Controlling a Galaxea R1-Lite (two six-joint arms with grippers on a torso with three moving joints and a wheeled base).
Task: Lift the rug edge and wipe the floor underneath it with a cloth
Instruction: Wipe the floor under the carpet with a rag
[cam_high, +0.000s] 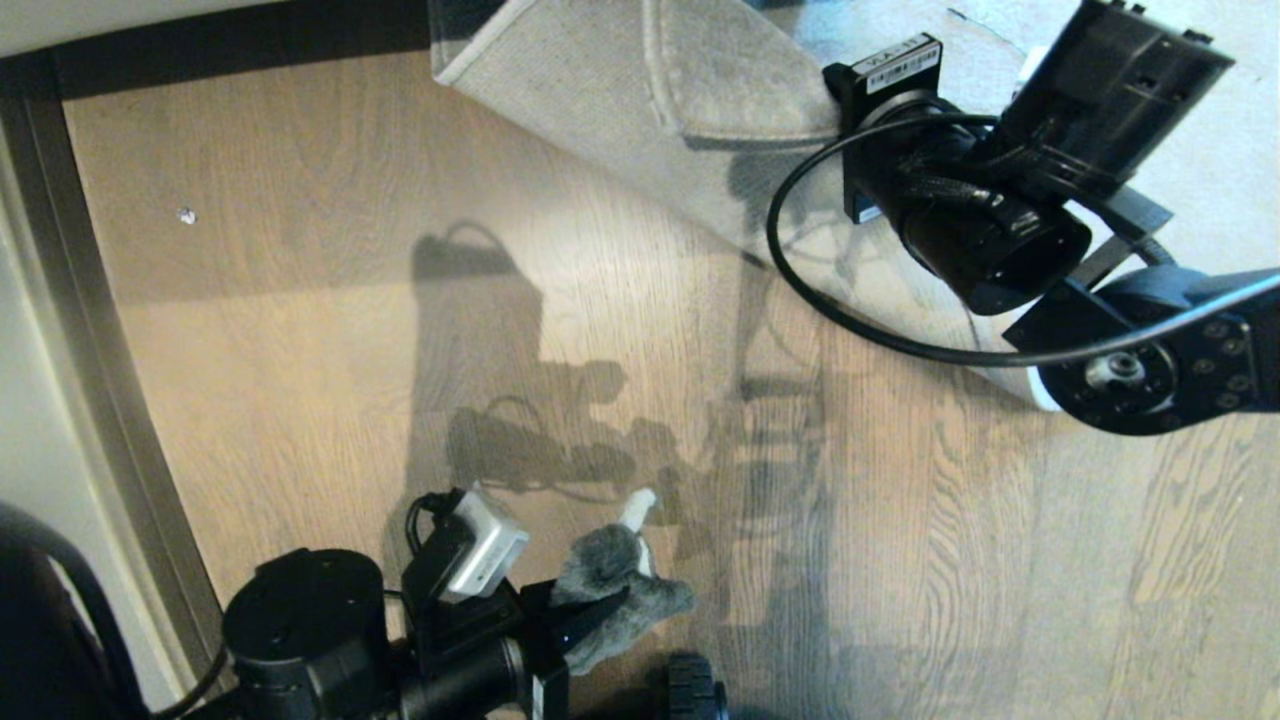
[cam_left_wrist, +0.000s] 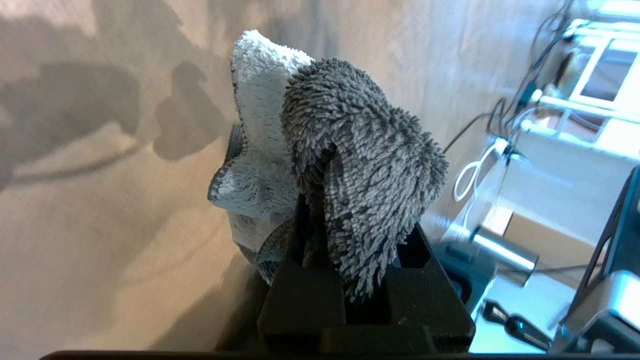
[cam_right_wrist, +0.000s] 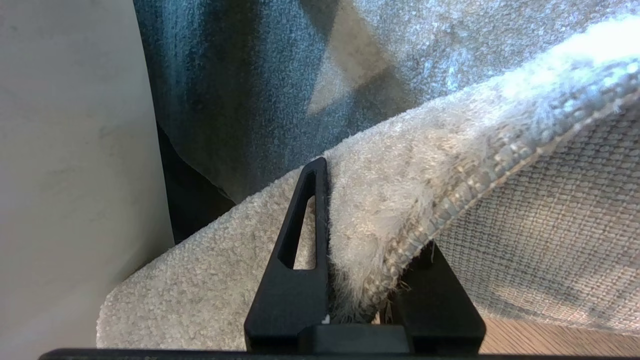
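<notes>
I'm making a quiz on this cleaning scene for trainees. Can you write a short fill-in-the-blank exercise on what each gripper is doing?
1. The left gripper is shut on the ____.
2. The right gripper pinches the rug edge, showing its woven ____.
3. The floor under the lifted rug is made of ____ planks.
4. In the head view the cloth is near the ____ edge of the picture.

Missing words: cloth; backing; wood; bottom
</notes>
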